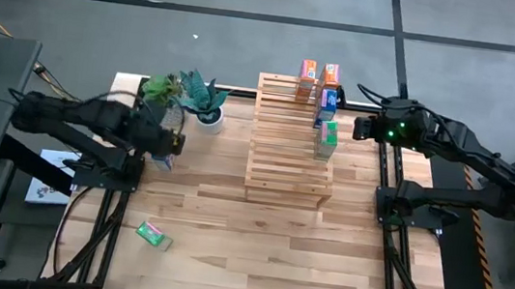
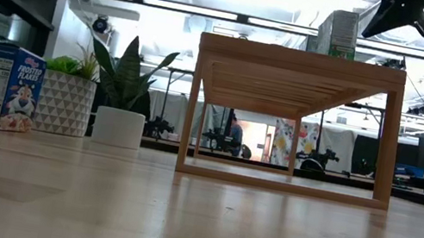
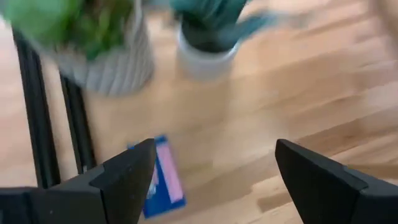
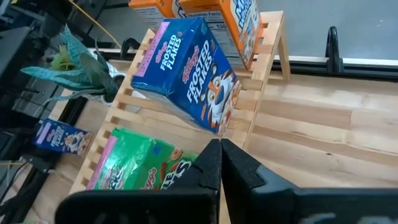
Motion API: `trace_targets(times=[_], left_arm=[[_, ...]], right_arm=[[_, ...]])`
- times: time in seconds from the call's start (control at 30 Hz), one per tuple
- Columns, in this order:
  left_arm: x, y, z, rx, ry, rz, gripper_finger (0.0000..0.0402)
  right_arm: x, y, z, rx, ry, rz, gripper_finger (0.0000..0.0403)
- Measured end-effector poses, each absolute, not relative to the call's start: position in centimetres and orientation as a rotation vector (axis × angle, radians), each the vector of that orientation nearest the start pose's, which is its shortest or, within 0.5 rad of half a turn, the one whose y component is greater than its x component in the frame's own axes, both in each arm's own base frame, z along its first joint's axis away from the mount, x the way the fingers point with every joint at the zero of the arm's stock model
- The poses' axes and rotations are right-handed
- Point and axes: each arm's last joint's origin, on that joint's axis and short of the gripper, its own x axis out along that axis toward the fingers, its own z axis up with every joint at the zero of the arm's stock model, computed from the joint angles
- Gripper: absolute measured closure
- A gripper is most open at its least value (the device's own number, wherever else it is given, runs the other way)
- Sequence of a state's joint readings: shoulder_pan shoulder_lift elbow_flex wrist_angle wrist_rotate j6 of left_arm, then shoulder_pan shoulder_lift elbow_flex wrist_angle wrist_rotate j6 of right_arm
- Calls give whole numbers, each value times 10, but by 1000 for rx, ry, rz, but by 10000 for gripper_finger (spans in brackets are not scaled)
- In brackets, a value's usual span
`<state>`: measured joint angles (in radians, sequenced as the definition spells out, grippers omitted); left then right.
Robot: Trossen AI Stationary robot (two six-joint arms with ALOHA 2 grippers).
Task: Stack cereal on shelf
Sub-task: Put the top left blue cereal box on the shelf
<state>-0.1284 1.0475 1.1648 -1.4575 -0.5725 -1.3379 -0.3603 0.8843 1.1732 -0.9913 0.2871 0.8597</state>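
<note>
Two potted plants stood close together: a leafy one (image 1: 159, 90) in a patterned pot and a spiky one (image 1: 207, 95) in a white pot. Papers (image 1: 44, 183), apparently, lay beside the table (image 1: 265, 252).

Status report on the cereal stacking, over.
Left gripper open above blue box on table. Right gripper shut, empty, beside shelf. Four boxes on shelf; green box lies on table. Potted plants near blue box.

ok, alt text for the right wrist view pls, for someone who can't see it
The right gripper, fingers closed and empty, hangs over the wooden slatted shelf beside a green cereal box. A blue Frosted Flakes box stands on the slats beyond it, with two orange boxes at the far end. Off the shelf stand another blue box and a plant.
</note>
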Motion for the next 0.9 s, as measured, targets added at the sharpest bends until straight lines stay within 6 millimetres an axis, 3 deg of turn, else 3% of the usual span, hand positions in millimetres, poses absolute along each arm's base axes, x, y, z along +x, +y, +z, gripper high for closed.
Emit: trace_targets(times=[0.2,0.3,0.73,0.9], left_arm=[[139,-6,275,-767,873,1228,83],[136,-6,258,-798,874,1289,83],[134,-2,218,-864,835,1371,83],[138,5,215,-874,831,1379,83]], right_arm=[[134,-59,372,808,417,-886,403],[135,-59,372,808,421,-886,403],[135,-59,372,809,422,-884,403],[135,-59,372,810,420,-883,403]])
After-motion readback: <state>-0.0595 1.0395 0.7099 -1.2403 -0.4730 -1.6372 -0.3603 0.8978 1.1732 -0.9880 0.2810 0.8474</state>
